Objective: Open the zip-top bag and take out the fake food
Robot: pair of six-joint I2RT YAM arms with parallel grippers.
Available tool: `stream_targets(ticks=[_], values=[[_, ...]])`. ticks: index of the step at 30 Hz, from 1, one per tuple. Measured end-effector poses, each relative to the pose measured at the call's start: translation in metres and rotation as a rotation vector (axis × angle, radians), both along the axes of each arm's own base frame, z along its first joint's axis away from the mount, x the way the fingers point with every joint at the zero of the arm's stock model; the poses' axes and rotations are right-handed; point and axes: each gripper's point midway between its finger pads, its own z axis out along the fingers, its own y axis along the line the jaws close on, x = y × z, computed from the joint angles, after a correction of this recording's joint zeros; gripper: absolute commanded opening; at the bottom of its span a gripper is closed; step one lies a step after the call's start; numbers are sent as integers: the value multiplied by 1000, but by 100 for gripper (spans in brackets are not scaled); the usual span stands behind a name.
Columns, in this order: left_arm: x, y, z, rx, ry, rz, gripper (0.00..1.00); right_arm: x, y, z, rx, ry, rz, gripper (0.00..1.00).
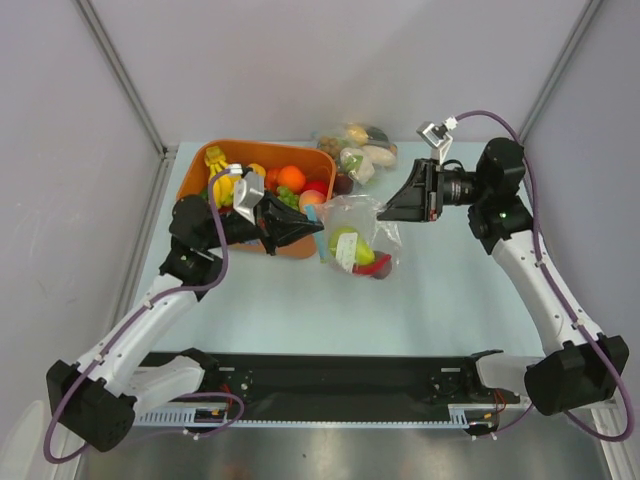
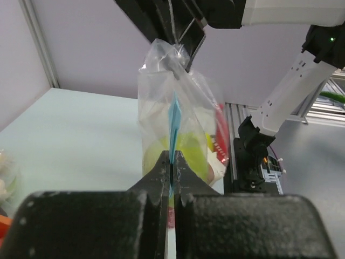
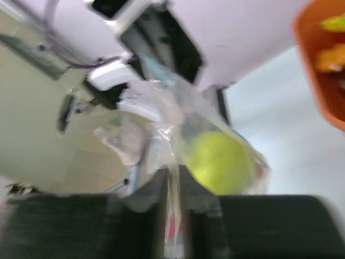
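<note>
The clear zip-top bag [image 1: 352,225] hangs between both grippers above the table. My left gripper [image 1: 316,228] is shut on its blue zip strip [image 2: 173,121], seen edge-on in the left wrist view between my closed tips [image 2: 171,166]. My right gripper [image 1: 384,212] is shut on the bag's opposite side, with clear film [image 3: 173,162] pinched between its tips [image 3: 175,175]. Inside the bag sit the light green pear-like fruit [image 1: 345,243] [image 2: 191,154] [image 3: 221,162] and the red chili [image 1: 377,270] [image 2: 220,141]. The purple fruit does not show clearly.
The orange tub [image 1: 197,165] of bananas, orange and other fruit stands just behind my left gripper; its rim also shows in the right wrist view [image 3: 318,70]. A larger lumpy bag of vegetables [image 1: 360,145] lies at the back. A black rail [image 1: 330,385] runs along the near edge.
</note>
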Motion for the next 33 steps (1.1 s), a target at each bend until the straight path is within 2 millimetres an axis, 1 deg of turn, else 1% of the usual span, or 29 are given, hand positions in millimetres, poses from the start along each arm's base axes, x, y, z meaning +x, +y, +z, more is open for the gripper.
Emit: stream_targets(ticks=[2, 3, 4, 5, 6, 8, 10, 13, 16, 18, 21, 24, 26, 28, 30, 33], values=[[2, 1, 0, 47, 6, 13, 0, 17, -12, -11, -24, 14, -83, 38], [3, 2, 1, 69, -1, 20, 0, 25, -17, -17, -39, 18, -127, 47], [3, 2, 1, 90, -4, 25, 0, 34, -22, -24, -60, 22, -178, 50], [3, 4, 1, 114, -9, 27, 0, 41, -25, -29, -85, 16, -229, 56], [2, 4, 0, 133, -11, 25, 0, 47, -28, -34, -116, 6, -273, 58], [2, 4, -6, 179, -8, 12, 0, 51, -28, -43, -178, -34, -330, 62], [4, 1, -17, 230, 16, -6, 0, 47, -26, -49, -220, -77, -353, 65], [4, -12, -46, 322, 69, -48, 0, 37, -22, -52, -264, -150, -369, 66], [-4, -24, -80, 413, 139, -104, 0, 24, -18, -44, -269, -254, -381, 67], [-9, -30, -97, 460, 175, -130, 0, 15, -18, -37, -257, -310, -386, 67], [-13, -34, -113, 517, 199, -143, 0, 9, -21, -26, -238, -396, -420, 68], [-14, -38, -116, 543, 195, -149, 0, 6, -21, -23, -229, -442, -421, 68], [-15, -41, -115, 552, 185, -156, 0, 5, -16, -28, -233, -451, -405, 68], [-15, -45, -114, 563, 175, -163, 0, 3, -10, -38, -242, -441, -377, 68], [-15, -50, -113, 574, 167, -172, 0, 2, -2, -53, -259, -416, -344, 69], [-17, -55, -117, 592, 164, -186, 0, 2, 7, -72, -283, -382, -305, 68]])
